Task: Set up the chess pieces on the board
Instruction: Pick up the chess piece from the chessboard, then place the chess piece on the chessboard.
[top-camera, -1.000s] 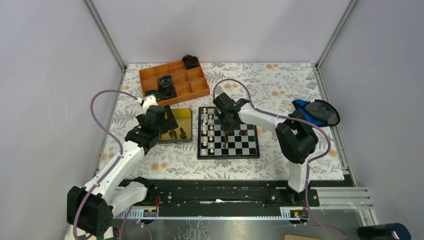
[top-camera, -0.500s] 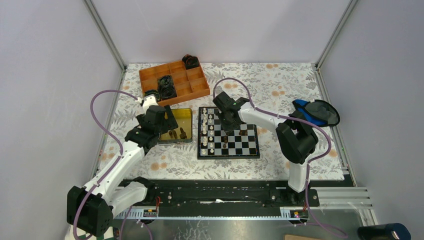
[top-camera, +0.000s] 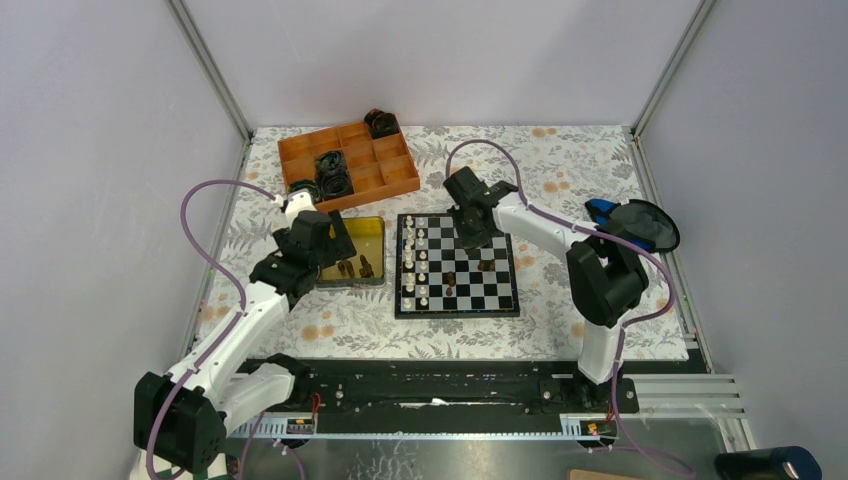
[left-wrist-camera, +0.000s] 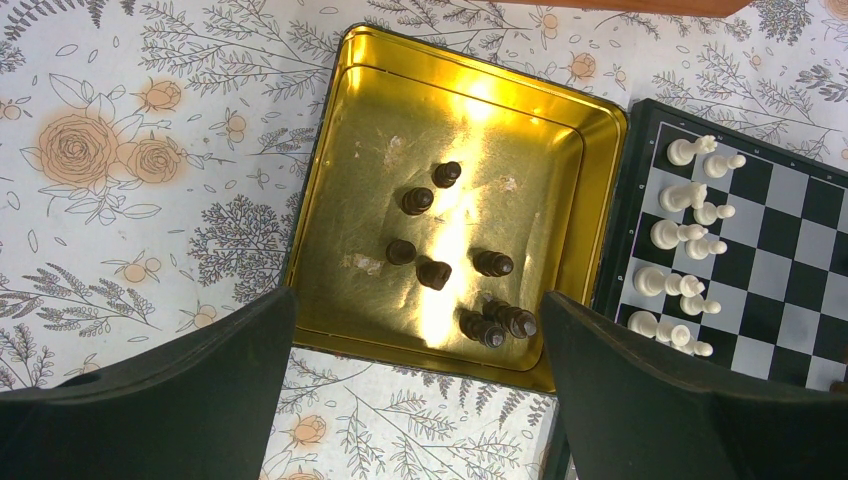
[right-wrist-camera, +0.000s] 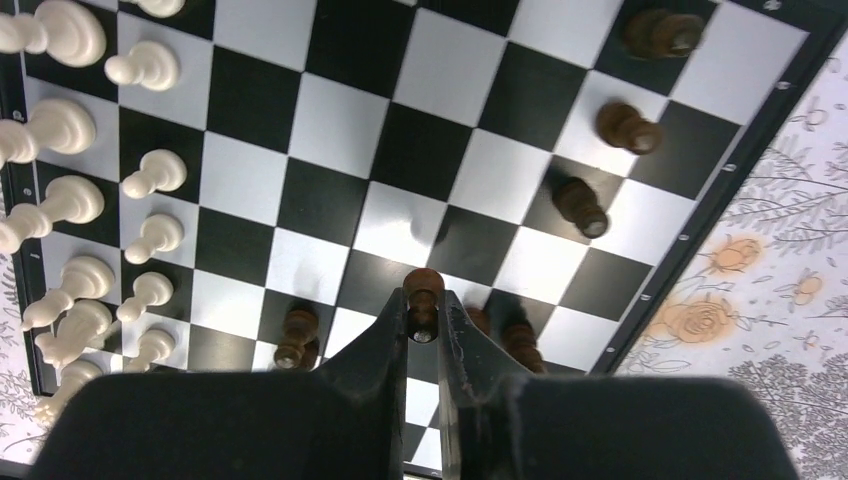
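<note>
Right gripper (right-wrist-camera: 424, 325) shifted from board (right-wrist-camera: 335, 125) centre toward far edge, clamped on dark pawn (right-wrist-camera: 424, 287) above board. Left gripper (left-wrist-camera: 417, 330) spread wide over tin (left-wrist-camera: 340, 150). Risk: descent topples neighbouring dark pieces (right-wrist-camera: 580, 205); squares tight.

right end effector (right-wrist-camera: 425, 322) moved rightward, pawn (right-wrist-camera: 423, 290) aloft

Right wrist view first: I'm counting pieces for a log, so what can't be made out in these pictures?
- Right wrist: the right gripper covers part of the held piece, so its type is unclear, and it hides parts of neighbouring pieces.
- Left wrist: the frame edge cuts off most of the board. The clumped pieces in the tin overlap, so their count is unsure.
- Top: the white pieces are too small to tell types.
</note>
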